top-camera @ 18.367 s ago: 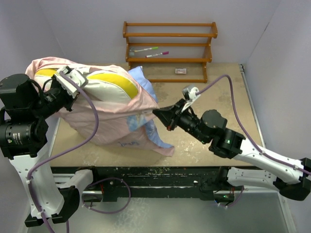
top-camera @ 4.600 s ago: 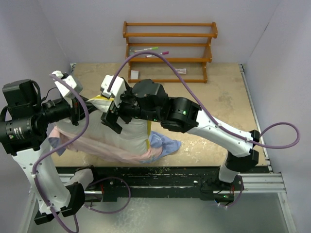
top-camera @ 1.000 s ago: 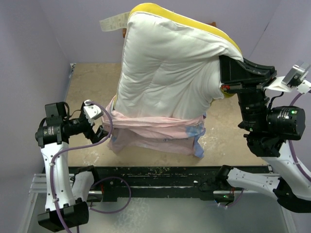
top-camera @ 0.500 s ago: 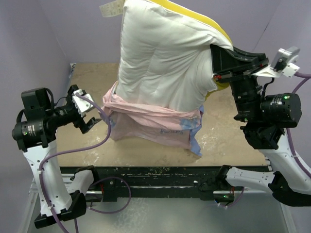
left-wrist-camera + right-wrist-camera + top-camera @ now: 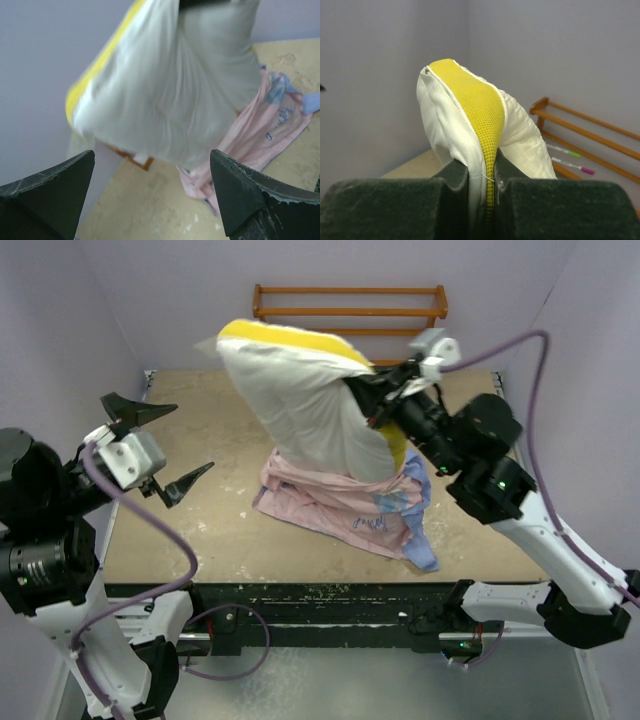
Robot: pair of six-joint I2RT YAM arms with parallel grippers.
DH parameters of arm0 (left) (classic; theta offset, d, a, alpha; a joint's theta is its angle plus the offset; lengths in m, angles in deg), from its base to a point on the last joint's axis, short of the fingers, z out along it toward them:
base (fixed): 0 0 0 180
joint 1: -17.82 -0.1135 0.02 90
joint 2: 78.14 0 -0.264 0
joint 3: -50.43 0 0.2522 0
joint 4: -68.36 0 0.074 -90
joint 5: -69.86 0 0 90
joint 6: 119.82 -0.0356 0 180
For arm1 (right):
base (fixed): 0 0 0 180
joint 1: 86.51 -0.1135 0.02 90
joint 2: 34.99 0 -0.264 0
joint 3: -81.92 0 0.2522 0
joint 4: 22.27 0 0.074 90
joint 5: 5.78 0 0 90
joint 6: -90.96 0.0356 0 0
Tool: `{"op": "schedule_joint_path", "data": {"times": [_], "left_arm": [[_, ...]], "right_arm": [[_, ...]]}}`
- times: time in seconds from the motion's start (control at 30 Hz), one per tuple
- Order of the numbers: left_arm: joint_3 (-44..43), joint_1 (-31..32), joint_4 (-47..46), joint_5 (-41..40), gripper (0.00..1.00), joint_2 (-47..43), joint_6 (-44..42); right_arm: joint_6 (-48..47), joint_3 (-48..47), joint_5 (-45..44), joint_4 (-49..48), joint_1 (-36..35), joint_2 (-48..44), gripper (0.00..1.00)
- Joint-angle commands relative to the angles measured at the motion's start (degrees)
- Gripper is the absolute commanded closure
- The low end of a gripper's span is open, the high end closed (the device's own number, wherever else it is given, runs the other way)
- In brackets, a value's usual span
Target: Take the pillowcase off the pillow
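Aloft, right gripper (image 5: 482,172) pinches pillow (image 5: 300,400), possibly clear of crumpled pillowcase (image 5: 335,505)

Nothing can be read for certain; the pillowcase (image 5: 340,505) bears a line of dark handwriting-like lettering (image 5: 365,523) on its pink fabric; it is too small and blurred to make out.

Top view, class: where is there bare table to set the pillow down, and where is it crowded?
Bare table lies left of the pillowcase, out to the left edge, under the open left gripper; a narrower strip runs along the near edge. The middle is crowded: the pillowcase lies there, with the pillow held over it by the right gripper.
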Motion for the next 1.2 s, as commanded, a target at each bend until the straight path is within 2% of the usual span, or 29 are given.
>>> {"op": "schedule_joint_path", "data": {"times": [0.0, 0.1, 0.23, 0.33, 0.43, 0.5, 0.57, 0.73, 0.8, 0.83, 0.87, 0.9, 0.93, 0.97, 1.0, 1.07, 1.1, 1.17], "left_arm": [[0.24, -0.79, -16.91, 8.93, 0.01, 0.09, 12.53], [2.98, -1.15, -17.65, 10.52, 0.01, -1.23, 11.26], [4.27, -2.46, -11.66, 13.41, 0.01, -1.78, 4.04], [3.43, -2.84, -0.64, 12.94, 0.01, 0.17, -6.26], [1.04, -2.87, 15.24, 10.46, 0.01, 3.60, -21.45], [1.32, -2.88, 22.53, 8.62, 0.01, 5.26, -28.92], [3.71, -2.84, 23.71, 6.91, 0.01, 5.34, -31.47], [10.65, -2.84, 17.79, 5.02, 0.01, 2.62, -28.55], [11.61, -2.90, 16.70, 4.16, 0.13, 2.61, -28.12], [11.67, -2.90, 16.45, 3.59, 0.25, 2.92, -28.02], [11.55, -2.84, 16.38, 3.17, 0.43, 3.10, -27.79], [11.43, -2.85, 15.78, 2.71, 0.69, 3.08, -27.17], [11.60, -2.86, 14.17, 1.89, 0.84, 2.71, -25.61], [11.86, -2.84, 12.11, 1.46, 0.94, 2.09, -23.57], [12.07, -2.84, 10.04, 0.65, 0.99, 1.19, -21.57], [11.82, -2.85, 5.86, 0.29, 1.00, -0.13, -17.25], [11.00, -2.87, 4.71, 0.49, 1.00, -0.33, -15.71], [7.65, -2.88, 3.53, 1.30, 1.00, 0.63, -11.93]], "right_arm": [[5.49, -5.43, 14.56, -5.87, -0.96, 3.19, 1.00], [4.88, -5.26, 16.15, -3.89, -3.25, 5.80, 1.00], [2.70, -5.87, 16.75, -1.49, -7.82, 9.92, 1.00], [1.63, -7.59, 17.76, -0.92, -11.03, 12.85, 1.00], [2.17, -8.80, 18.88, -2.16, -12.05, 14.50, 1.00], [2.45, -10.00, 19.52, -2.64, -12.52, 15.72, 1.00], [2.85, -12.63, 20.48, -2.43, -13.17, 17.46, 1.00], [3.73, -17.59, 20.57, -2.59, -15.67, 21.84, 1.00], [6.02, -16.94, 19.86, -5.48, -15.76, 21.73, 0.99], [7.85, -15.71, 18.79, -6.89, -15.80, 21.14, 0.91], [9.77, -13.55, 17.96, -8.46, -15.79, 19.96, 0.76], [11.16, -11.11, 16.87, -10.69, -15.71, 18.39, 0.63], [12.55, -7.84, 13.69, -12.66, -15.53, 16.13, 0.51], [13.39, -3.92, 10.97, -15.12, -15.24, 13.45, 0.36], [14.73, 0.32, 8.49, -17.14, -14.45, 10.60, 0.26], [18.67, 8.76, 7.49, -18.99, -10.44, 3.29, 0.12], [20.83, 13.04, 7.57, -18.91, -8.19, 0.13, 0.07], [22.96, 21.25, 7.39, -17.66, -4.61, -6.58, 0.03]]}}
